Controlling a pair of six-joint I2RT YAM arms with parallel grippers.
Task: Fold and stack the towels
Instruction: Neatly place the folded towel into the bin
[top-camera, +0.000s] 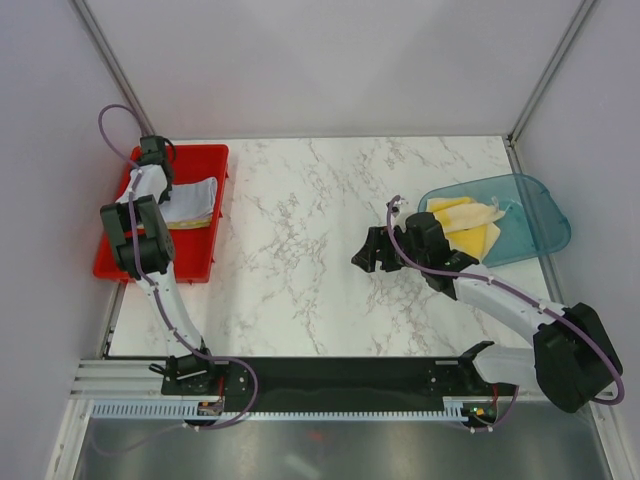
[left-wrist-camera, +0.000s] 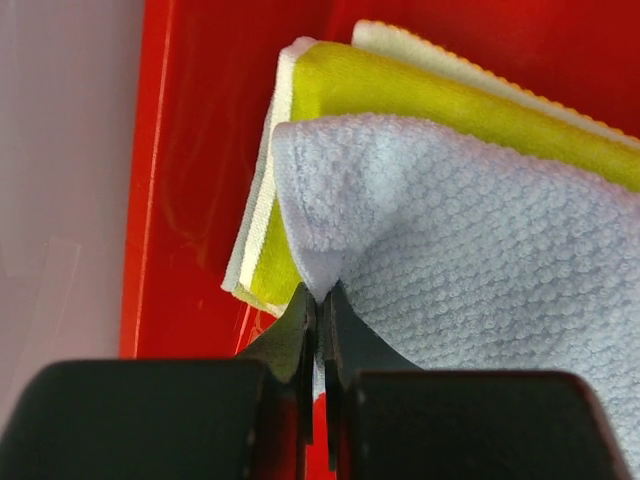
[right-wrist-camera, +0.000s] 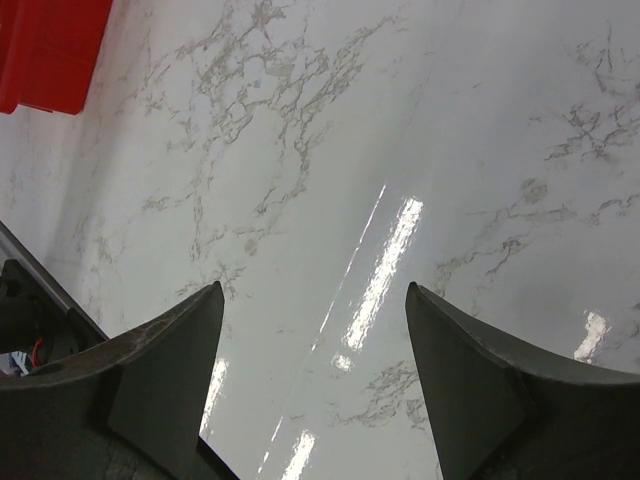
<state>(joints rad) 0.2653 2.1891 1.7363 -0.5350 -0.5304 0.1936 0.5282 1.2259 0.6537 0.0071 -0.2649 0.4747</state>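
A white-grey towel (left-wrist-camera: 470, 240) lies on top of a stack in the red tray (top-camera: 200, 258). Under it show a yellow-green towel (left-wrist-camera: 400, 90) and a pale cream one (left-wrist-camera: 440, 55). My left gripper (left-wrist-camera: 320, 292) is shut on the near corner of the white-grey towel (top-camera: 192, 198), pinching a fold of it. More towels, yellow (top-camera: 480, 240) and cream (top-camera: 478, 214), lie crumpled in the teal bin (top-camera: 540, 225). My right gripper (right-wrist-camera: 315, 290) hangs open over the bare marble table, left of the bin, with nothing between its fingers (right-wrist-camera: 170, 370).
The red tray stands at the table's left edge against the wall. The teal bin sits at the right edge. White walls close in the back and both sides. A corner of the red tray (right-wrist-camera: 50, 50) shows in the right wrist view.
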